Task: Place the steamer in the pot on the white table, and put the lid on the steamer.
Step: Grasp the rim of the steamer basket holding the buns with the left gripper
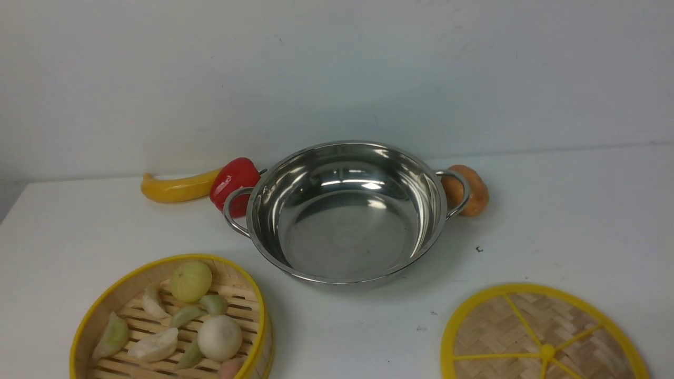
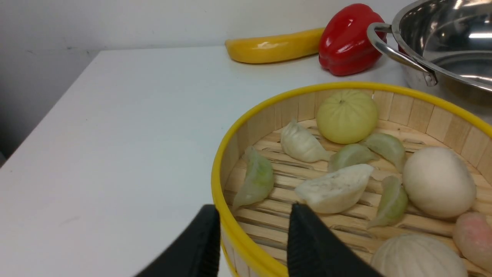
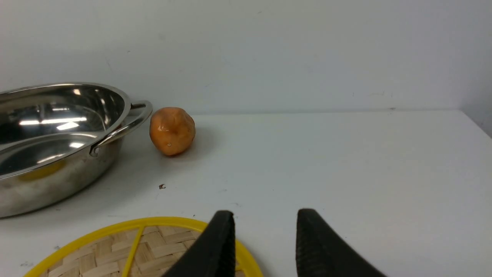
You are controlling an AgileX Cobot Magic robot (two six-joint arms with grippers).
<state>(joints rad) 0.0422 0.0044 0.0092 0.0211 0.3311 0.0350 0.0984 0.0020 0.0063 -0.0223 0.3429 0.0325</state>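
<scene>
Left wrist view: my left gripper (image 2: 254, 211) gapes by the round yellow-rimmed bamboo steamer (image 2: 423, 111); contact is unclear.
My right gripper (image 3: 265, 213), also apart, hangs clear of the flat woven yellow-rimmed lid (image 3: 161, 250).

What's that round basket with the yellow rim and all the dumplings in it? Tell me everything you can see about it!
The steamer is a round, low basket that looks like bamboo, with a yellow rim, slat walls and a slatted floor. It sits flat on the white table, front left, apart from the pot. Inside lie pale dumplings, a yellowish bun and a white bun. The left gripper is open, both fingers outside the steamer; contact is unclear.
</scene>
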